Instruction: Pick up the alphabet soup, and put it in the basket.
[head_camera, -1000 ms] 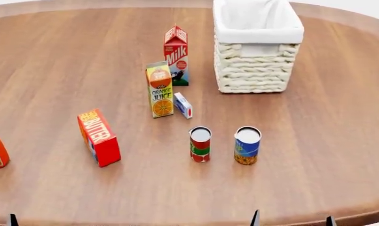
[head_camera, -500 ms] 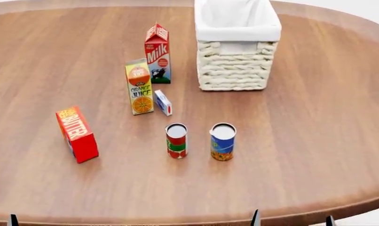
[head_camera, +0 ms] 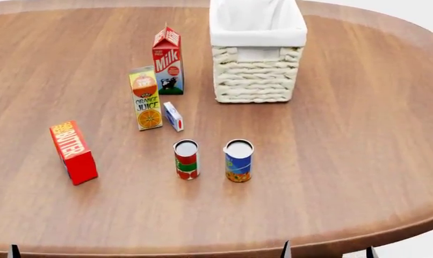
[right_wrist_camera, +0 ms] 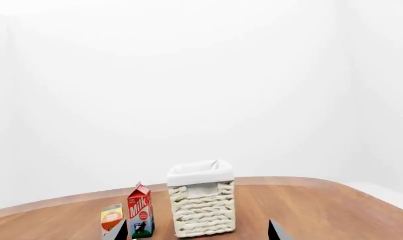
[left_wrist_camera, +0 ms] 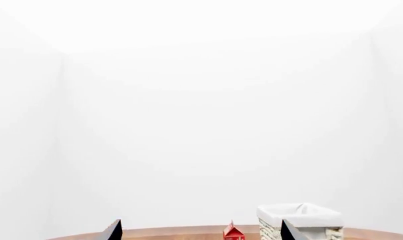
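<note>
The alphabet soup (head_camera: pixel 239 160) stands upright on the round wooden worktop (head_camera: pixel 360 134), just beside a red-and-green can (head_camera: pixel 186 159) and toward the near edge, untouched. The basket (head_camera: pixel 257 54) sits well behind it, open side up, its white lining folded over the rim. A milk carton (head_camera: pixel 167 60), an orange juice carton (head_camera: pixel 145 98) and a small blue-and-white box (head_camera: pixel 173 116) cluster to the basket's left — a red butter box (head_camera: pixel 73 152) stands farther out. Both grippers hang low at the near edge; only dark fingertips show. The left gripper (left_wrist_camera: pixel 200 230) and right gripper (right_wrist_camera: pixel 197 230) each have jaws spread wide, probably fully, holding nothing.
</note>
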### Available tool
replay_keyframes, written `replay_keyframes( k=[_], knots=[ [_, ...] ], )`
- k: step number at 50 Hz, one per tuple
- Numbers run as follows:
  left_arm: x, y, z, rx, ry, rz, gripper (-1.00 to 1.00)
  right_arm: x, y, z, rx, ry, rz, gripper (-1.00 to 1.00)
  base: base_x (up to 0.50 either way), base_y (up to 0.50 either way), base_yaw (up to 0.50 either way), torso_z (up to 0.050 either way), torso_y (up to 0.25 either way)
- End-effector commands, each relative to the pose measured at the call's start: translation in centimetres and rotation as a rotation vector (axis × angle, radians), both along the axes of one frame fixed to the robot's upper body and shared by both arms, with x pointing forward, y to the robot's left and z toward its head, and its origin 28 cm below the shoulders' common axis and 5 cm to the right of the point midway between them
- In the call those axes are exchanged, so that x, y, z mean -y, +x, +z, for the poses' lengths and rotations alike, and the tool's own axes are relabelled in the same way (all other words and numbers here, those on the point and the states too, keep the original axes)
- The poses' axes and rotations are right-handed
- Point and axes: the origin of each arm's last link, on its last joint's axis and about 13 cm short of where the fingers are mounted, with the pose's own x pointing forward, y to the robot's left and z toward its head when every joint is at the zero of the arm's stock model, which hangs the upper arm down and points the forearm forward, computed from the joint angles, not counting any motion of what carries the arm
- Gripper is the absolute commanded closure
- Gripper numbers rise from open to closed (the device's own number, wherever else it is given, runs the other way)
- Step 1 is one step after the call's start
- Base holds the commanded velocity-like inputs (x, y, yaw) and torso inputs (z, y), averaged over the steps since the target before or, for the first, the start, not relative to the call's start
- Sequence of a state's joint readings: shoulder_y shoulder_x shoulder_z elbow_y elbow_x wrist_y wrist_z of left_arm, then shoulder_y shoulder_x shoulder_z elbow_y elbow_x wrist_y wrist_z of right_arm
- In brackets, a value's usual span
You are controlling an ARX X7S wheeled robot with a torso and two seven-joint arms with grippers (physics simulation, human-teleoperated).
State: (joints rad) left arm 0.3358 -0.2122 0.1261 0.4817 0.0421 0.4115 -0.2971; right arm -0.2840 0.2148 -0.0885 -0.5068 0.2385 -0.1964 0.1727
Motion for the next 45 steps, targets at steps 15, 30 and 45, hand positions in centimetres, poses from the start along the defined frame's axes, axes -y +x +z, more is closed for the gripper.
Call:
replay_keyframes(
  k=[15, 30, 45],
  knots=[
    [-0.04, -0.04, 0.01, 0.003, -0.001, 0.001, -1.00, -0.21, -0.05, -0.03, 0.000, -0.011, 0.016, -1.00, 0.00, 0.00, 0.00, 0.000, 0.000],
    [-0.02, 0.03, -0.05, 0.002, -0.001, 0.000, -1.00, -0.27, -0.06, -0.04, 0.008, -0.012, 0.020, -1.00, 0.04, 0.00, 0.00, 0.000, 0.000],
    [0.07, -0.16, 0.07, 0.004, 0.000, 0.003, -1.00, -0.06, -0.32, 0.10, 0.016, 0.048, 0.055, -1.00, 0.16, -0.04, 0.00, 0.000, 0.000]
  ],
)
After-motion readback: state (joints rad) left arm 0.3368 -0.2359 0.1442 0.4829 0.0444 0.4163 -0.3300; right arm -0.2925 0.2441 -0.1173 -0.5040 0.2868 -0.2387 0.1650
